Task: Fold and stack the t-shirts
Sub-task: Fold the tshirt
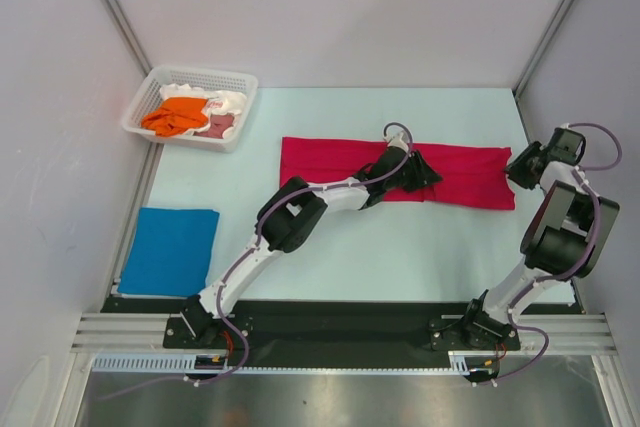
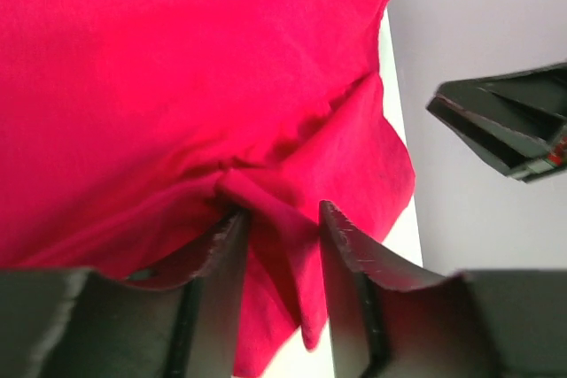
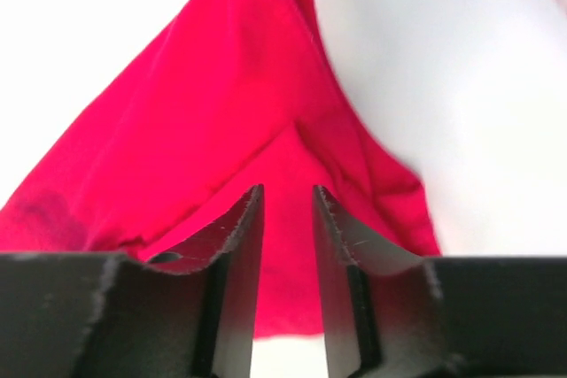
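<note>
Showing: two arms reached over a pale worktop [image 1: 400, 247], both at the same long garment.
Crimson-red t-shirt [image 1: 330, 159]: lay as a long folded band across the middle of the worktop, its length running left to right.
Left hand [image 1: 420, 175]: sat on the band just right of its middle. In the wrist view its fingers [image 2: 221, 254] stood partly apart and had a raised ridge of the red cloth between them.
Right hand [image 1: 520, 167]: was at the band's right end. Its fingers [image 3: 239, 245] stood narrowly apart with red cloth showing in the gap, and whether they gripped it could not be told.
Blue t-shirt [image 1: 170, 250]: lay folded flat as a rectangle at the near left of the worktop, well apart from the red one.
Basket [image 1: 240, 107]: a white lattice one, stood at the far left corner of the worktop.
Basket contents: an orange t-shirt [image 1: 175, 115], a white t-shirt [image 1: 225, 99] and a dusty-pink t-shirt [image 1: 218, 127] lay crumpled together inside.
</note>
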Controlling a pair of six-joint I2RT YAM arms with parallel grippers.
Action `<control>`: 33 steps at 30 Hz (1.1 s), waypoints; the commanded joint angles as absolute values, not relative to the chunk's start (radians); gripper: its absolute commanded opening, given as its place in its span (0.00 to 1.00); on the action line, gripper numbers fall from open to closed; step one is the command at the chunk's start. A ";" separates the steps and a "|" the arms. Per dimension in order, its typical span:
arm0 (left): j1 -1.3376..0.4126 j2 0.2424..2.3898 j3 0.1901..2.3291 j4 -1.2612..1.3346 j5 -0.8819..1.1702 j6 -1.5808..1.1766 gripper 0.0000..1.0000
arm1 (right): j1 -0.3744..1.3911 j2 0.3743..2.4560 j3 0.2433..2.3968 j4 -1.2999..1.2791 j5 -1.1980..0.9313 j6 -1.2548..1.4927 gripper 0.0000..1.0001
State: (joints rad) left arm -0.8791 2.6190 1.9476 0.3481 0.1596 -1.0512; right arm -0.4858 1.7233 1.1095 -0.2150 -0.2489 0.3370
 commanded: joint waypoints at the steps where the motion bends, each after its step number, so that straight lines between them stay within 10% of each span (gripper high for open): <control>1: -0.876 2.657 2.029 0.354 0.164 -1.066 0.41 | -0.491 1.798 1.183 -0.233 -0.255 0.308 0.32; 20: -0.858 2.683 2.069 0.373 0.190 -1.089 0.38 | -0.486 1.927 1.224 -0.173 -0.313 0.285 0.30; 33: -0.841 2.700 2.086 0.374 0.199 -1.097 0.15 | -0.480 1.925 1.256 -0.178 -0.322 0.314 0.00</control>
State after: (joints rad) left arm -0.8520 2.6972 2.0354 0.3546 0.1967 -1.1000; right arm -0.4824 1.9396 1.2148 -0.2005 -0.3119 0.3061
